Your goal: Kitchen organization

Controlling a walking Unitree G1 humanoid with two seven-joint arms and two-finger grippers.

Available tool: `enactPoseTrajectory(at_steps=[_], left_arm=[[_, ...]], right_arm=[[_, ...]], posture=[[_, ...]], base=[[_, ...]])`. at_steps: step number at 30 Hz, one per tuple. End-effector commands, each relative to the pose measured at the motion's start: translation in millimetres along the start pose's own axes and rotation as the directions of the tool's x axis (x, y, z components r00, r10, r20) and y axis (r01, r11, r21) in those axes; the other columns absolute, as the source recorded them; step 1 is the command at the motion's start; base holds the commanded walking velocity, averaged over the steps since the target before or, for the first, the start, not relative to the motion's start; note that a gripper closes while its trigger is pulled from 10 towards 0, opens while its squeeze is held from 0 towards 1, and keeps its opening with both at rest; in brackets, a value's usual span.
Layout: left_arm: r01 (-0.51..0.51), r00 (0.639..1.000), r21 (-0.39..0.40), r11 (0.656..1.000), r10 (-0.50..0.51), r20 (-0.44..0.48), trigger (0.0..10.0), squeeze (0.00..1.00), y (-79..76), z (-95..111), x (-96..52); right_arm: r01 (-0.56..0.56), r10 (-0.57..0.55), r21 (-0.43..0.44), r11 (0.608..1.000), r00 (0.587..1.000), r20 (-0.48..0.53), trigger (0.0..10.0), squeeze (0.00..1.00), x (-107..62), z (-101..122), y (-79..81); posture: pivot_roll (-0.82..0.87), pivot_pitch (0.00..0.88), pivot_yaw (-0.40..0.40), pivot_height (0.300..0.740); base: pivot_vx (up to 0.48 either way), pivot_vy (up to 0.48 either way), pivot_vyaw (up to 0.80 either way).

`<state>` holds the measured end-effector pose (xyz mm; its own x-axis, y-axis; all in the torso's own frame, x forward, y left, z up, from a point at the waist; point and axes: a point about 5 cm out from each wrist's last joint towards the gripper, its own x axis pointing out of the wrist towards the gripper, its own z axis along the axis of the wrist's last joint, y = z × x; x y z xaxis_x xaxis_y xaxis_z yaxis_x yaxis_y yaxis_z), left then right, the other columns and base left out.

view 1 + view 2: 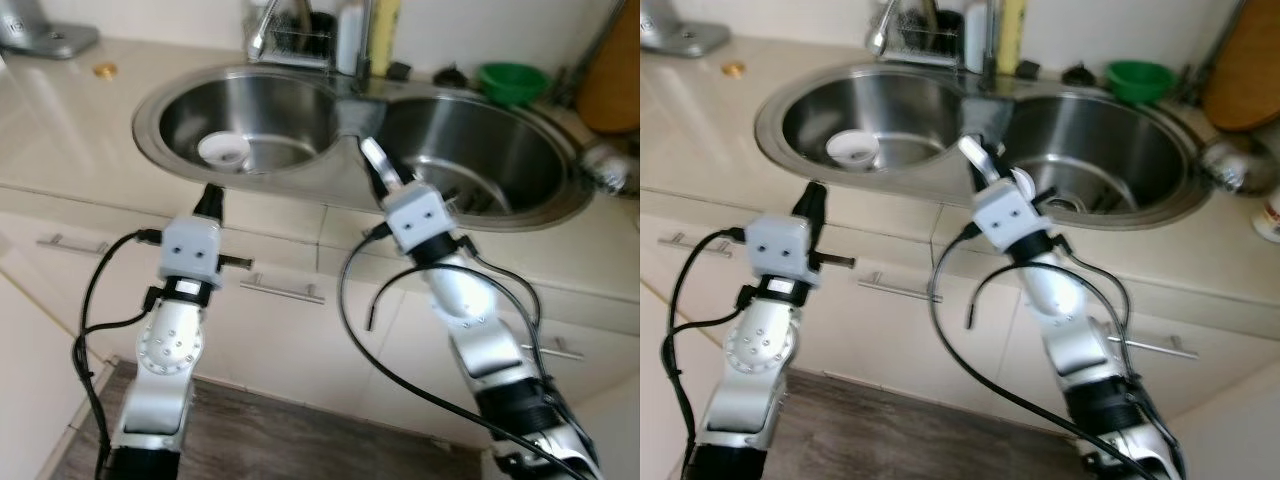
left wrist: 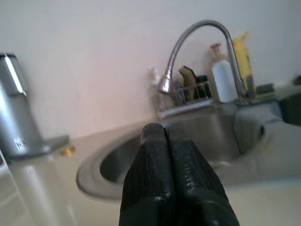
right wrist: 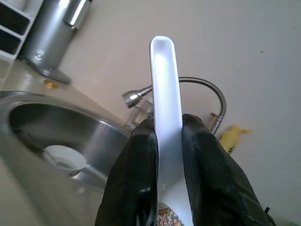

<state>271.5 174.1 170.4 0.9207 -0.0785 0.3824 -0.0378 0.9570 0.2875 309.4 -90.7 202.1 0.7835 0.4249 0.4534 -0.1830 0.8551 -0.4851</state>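
Right claw [image 3: 168, 141] clamped on white spoon [image 3: 165, 94], left claw [image 2: 164, 141] closed, empty

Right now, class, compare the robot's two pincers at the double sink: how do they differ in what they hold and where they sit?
The left pincer is shut on nothing; the right pincer is shut on a white spoon.
The left pincer sits at the counter edge before the left basin; the right pincer reaches over the rim between the basins, nearer the right basin.
Both have black fingers and point toward the sink.
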Motion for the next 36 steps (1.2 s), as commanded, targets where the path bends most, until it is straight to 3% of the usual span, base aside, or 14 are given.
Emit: enactPoseTrajectory(at_steps=[1,12,16,19,21,24,27,28,30,31,36], left_arm=[[0.026,1.0,-0.019,0.999,-0.026,0.009,10.0,0.0,-8.6,2.2,1.2],[0.027,1.0,-0.02,0.999,-0.027,0.007,10.0,0.0,-9.5,1.8,2.1],[0.027,1.0,-0.021,0.999,-0.027,-0.001,10.0,0.0,-10.1,1.1,2.2],[0.033,0.999,-0.023,0.999,-0.033,0.001,10.0,0.0,-12.3,1.5,2.2],[0.036,0.999,-0.023,0.999,-0.036,0.0,10.0,0.0,-12.9,1.4,2.0],[0.04,0.999,-0.022,0.999,-0.04,0.0,10.0,0.0,-13.0,1.3,1.8],[0.04,0.999,-0.02,0.999,-0.04,-0.003,10.0,0.0,-13.1,1.0,1.4],[0.041,0.999,-0.02,0.999,-0.041,-0.004,10.0,0.0,-13.4,0.9,1.2],[0.041,0.999,-0.02,0.999,-0.041,-0.005,10.0,0.0,-13.5,0.8,1.0],[0.044,0.999,-0.021,0.999,-0.044,-0.006,10.0,0.0,-14.1,0.6,0.7],[0.051,0.999,-0.027,0.998,-0.052,-0.015,10.0,0.0,-15.2,-0.4,0.4]], right_arm=[[0.034,-0.034,-0.012,0.999,0.999,-0.039,10.0,0.0,-3.9,-8.2,-12.5],[0.037,-0.039,-0.025,0.999,0.998,-0.053,10.0,0.0,-2.2,-10.5,-13.1],[0.039,-0.046,-0.048,0.998,0.987,-0.152,10.0,0.0,-0.4,-24.6,-16.0],[0.077,-0.089,-0.051,0.996,0.946,-0.311,10.0,0.0,-1.8,-47.3,-23.7],[0.08,-0.096,-0.06,0.995,0.933,-0.346,10.0,0.0,-2.6,-52.2,-24.9],[0.183,-0.149,0.025,0.983,0.865,-0.479,10.0,0.0,-7.6,-69.9,-34.2],[0.227,-0.134,0.095,0.969,0.81,-0.571,10.0,0.0,-13.4,-82.1,-33.5],[0.256,-0.126,0.137,0.957,0.793,-0.596,10.0,0.94,-16.4,-85.8,-32.9],[0.264,-0.114,0.162,0.951,0.785,-0.608,10.0,0.94,-17.8,-87.4,-32.0],[0.234,-0.071,0.182,0.955,0.776,-0.627,10.0,1.0,-20.9,-89.8,-26.1],[0.23,-0.059,0.191,0.954,0.772,-0.633,10.0,1.0,-23.3,-89.6,-23.0]], posture=[[-0.03,0.0,-0.028,0.74],[-0.03,0.0,-0.03,0.74],[-0.03,0.0,-0.031,0.74],[-0.03,0.0,-0.033,0.74],[-0.03,0.0,-0.033,0.74],[-0.02,0.0,-0.035,0.74],[-0.02,0.0,-0.035,0.74],[-0.02,0.0,-0.035,0.74],[-0.02,0.0,-0.035,0.74],[-0.03,0.0,-0.033,0.74],[-0.03,0.0,-0.032,0.74]], base=[[0.368,0.0,0.0],[0.324,0.0,0.0],[0.076,0.0,0.0],[0.0,0.0,0.0],[0.0,0.0,0.0],[0.0,0.0,0.0],[0.0,0.0,0.0],[0.0,0.0,0.0],[0.0,0.0,0.0],[0.0,0.0,0.0],[0.0,0.0,0.0]])
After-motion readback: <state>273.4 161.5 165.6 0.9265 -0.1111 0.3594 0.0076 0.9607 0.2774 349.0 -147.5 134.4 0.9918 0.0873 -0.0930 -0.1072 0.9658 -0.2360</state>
